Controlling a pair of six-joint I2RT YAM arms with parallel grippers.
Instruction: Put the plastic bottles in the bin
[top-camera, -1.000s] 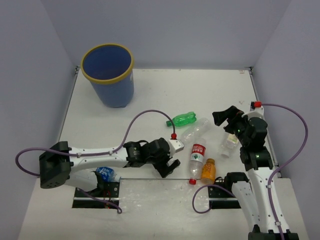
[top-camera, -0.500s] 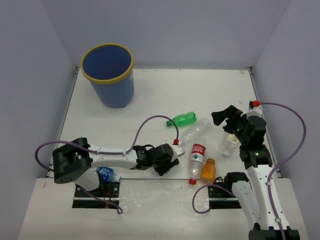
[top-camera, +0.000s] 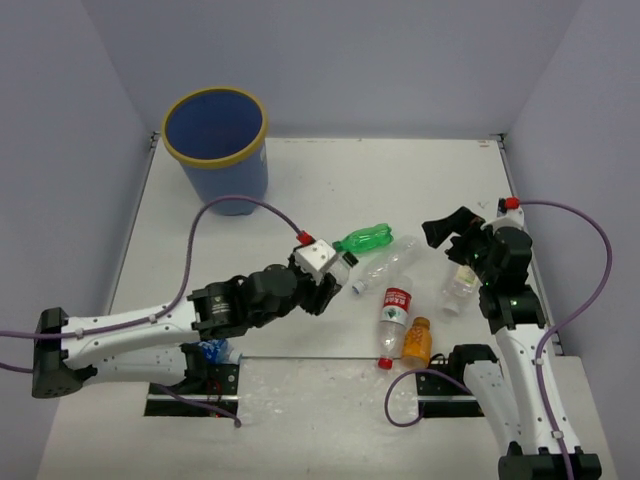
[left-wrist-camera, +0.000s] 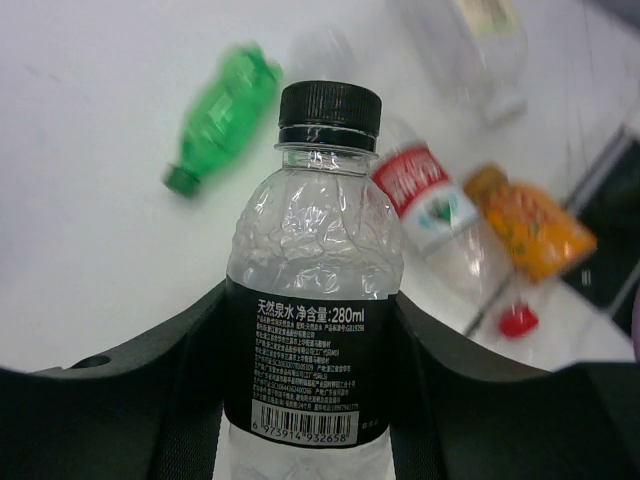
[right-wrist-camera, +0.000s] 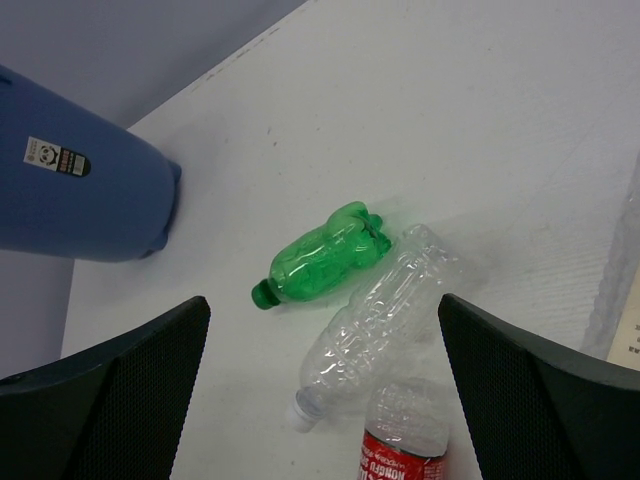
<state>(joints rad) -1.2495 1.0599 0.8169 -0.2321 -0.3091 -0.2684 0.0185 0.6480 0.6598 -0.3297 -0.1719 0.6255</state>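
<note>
My left gripper (left-wrist-camera: 312, 325) is shut on a clear plastic bottle (left-wrist-camera: 320, 235) with a black cap and dark label, held off the table. In the top view this gripper (top-camera: 326, 282) hangs left of the bottle cluster. On the table lie a green bottle (top-camera: 365, 239), a bare clear bottle (top-camera: 387, 266), a red-labelled bottle (top-camera: 396, 312), an orange bottle (top-camera: 416, 342) and a pale-labelled bottle (top-camera: 460, 284). A blue-labelled bottle (top-camera: 210, 347) lies under the left arm. My right gripper (top-camera: 450, 230) is open and empty above the cluster's right side. The blue bin (top-camera: 216, 148) stands far left.
Purple cables loop from both arms over the table. Grey walls close in the left, back and right sides. The table's near edge has a dark slot by the arm bases (top-camera: 190, 385). In the right wrist view the bin (right-wrist-camera: 80, 185) sits top left.
The left gripper shut on the dark-labelled bottle near the table's front edge, then lifted it up and toward the back. The right arm has barely moved.
</note>
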